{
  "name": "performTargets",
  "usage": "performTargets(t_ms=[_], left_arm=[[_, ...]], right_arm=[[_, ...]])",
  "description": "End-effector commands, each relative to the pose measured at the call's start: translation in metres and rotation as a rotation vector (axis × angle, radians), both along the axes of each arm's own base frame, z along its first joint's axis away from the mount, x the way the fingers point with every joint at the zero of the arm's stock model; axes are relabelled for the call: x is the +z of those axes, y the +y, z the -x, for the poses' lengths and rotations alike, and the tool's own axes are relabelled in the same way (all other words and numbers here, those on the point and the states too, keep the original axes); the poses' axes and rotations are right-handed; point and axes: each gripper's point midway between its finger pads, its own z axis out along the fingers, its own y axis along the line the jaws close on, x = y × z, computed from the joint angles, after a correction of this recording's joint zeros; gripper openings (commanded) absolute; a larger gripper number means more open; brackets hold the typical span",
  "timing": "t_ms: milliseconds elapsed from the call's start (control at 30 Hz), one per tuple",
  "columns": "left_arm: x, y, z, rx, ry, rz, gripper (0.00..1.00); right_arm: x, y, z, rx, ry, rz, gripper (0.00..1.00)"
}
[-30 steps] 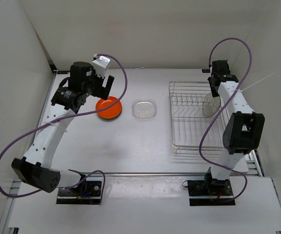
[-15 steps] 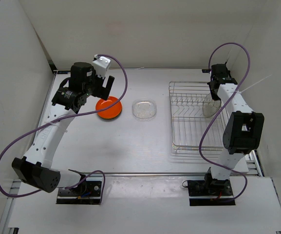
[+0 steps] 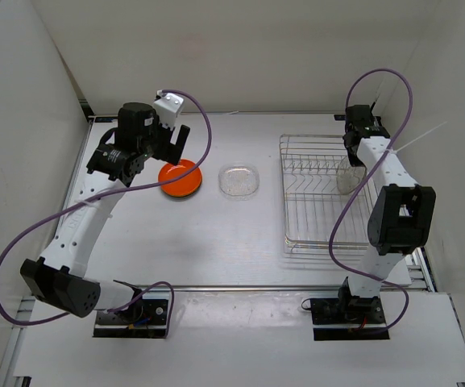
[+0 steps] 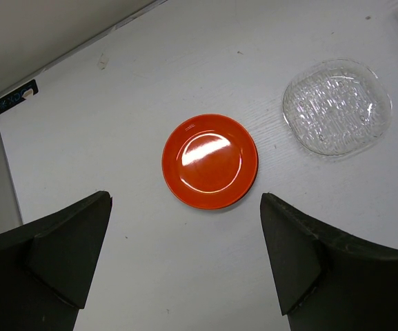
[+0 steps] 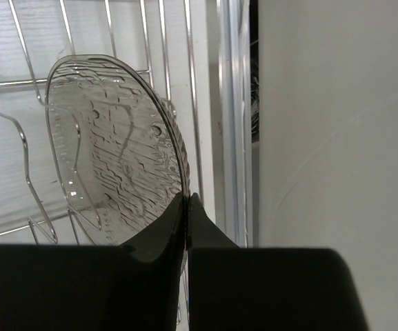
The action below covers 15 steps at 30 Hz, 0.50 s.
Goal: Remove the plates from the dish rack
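The silver wire dish rack [image 3: 329,234] stands at the right. A clear glassy plate [image 5: 109,152] stands on edge at its far right, also seen from above [image 3: 346,173]. My right gripper [image 5: 187,200] is shut on this plate's rim. An orange plate [image 3: 179,178] and a second clear plate [image 3: 239,181] lie flat on the table. In the left wrist view the orange plate [image 4: 210,161] lies between and beyond the wide-open fingers of my empty left gripper [image 4: 185,258], and the clear plate [image 4: 336,105] lies to its right. The black and lime green plates are out of view.
White walls close the table on the left, back and right; the right wall [image 5: 336,124] is close beside the rack. The rack's wire dividers [image 5: 26,152] stand just behind the held plate. A small label [image 4: 14,99] is at the table's far left corner.
My right wrist has shifted slightly toward the front at the rack's far right corner. The left arm and the plates on the table have not moved.
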Motion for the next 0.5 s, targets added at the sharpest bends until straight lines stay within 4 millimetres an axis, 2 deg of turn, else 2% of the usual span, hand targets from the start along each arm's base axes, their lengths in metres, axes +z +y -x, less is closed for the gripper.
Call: performTargets(t_ms=[0,67,100,200,267,300,400,467], left_arm=[[0.001,-0.002,-0.002,-0.006,-0.013,0.0,1.0],[-0.003,-0.005,-0.003,-0.014,-0.001,0.001,1.0],[-0.007,-0.006,-0.005,-0.009,0.01,0.006,1.0],[-0.012,-0.011,-0.012,-0.01,0.024,0.019,1.0],[-0.015,-0.016,-0.018,-0.012,0.034,0.035,1.0],[-0.007,-0.02,-0.019,-0.013,0.019,0.069,1.0],[-0.005,-0.033,-0.03,-0.031,0.031,0.123,1.0],[0.008,-0.042,-0.037,-0.051,0.012,0.164,1.0]], right_arm=[[0.045,-0.015,-0.003,-0.089,-0.101,0.068,0.0],[0.055,-0.015,0.0,-0.087,-0.091,0.097,0.0],[0.072,-0.017,-0.004,-0.086,-0.126,0.111,0.0],[0.105,-0.025,0.001,-0.096,-0.173,0.167,0.0],[0.134,-0.029,0.003,-0.091,-0.223,0.197,0.0],[0.144,-0.031,0.006,-0.094,-0.241,0.209,0.0],[0.178,-0.035,0.018,-0.093,-0.297,0.239,0.0],[0.2,-0.035,0.027,-0.091,-0.344,0.244,0.0]])
